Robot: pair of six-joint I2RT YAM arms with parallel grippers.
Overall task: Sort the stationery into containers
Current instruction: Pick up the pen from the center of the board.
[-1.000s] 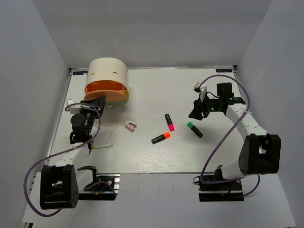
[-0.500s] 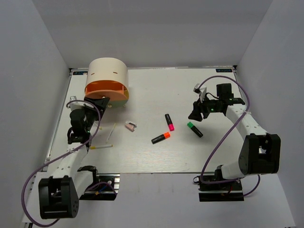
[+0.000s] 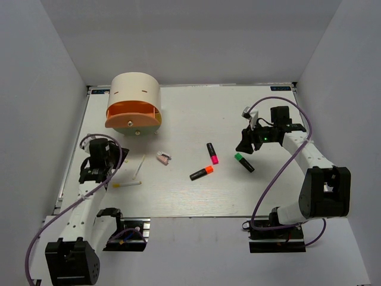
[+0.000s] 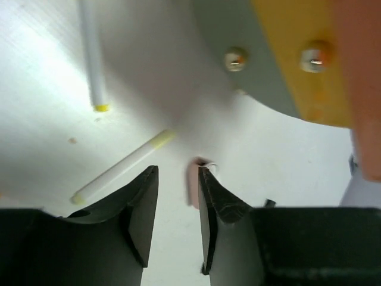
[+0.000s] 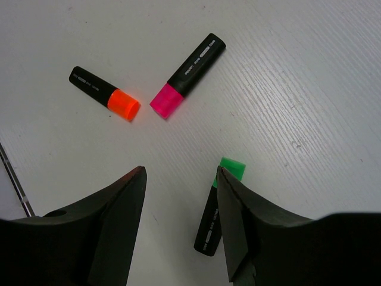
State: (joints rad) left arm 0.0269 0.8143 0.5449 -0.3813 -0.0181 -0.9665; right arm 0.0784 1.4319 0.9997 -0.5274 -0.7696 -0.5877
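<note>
Nothing gripped over the bench (image 5: 297, 89)
Left pincer (image 4: 177, 174) narrow, pink clip (image 4: 193, 185) beyond its gap; right pincer (image 5: 180, 177) wider, green-capped marker (image 5: 209, 223) beside one finger

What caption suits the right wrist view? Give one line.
Open right fingers above the green marker, with the orange marker and pink marker lying beyond.

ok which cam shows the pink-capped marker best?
Right wrist: the pink-capped marker lies whole and close, label visible. Top external shows it small, mid-table. Left wrist does not show it.
</note>
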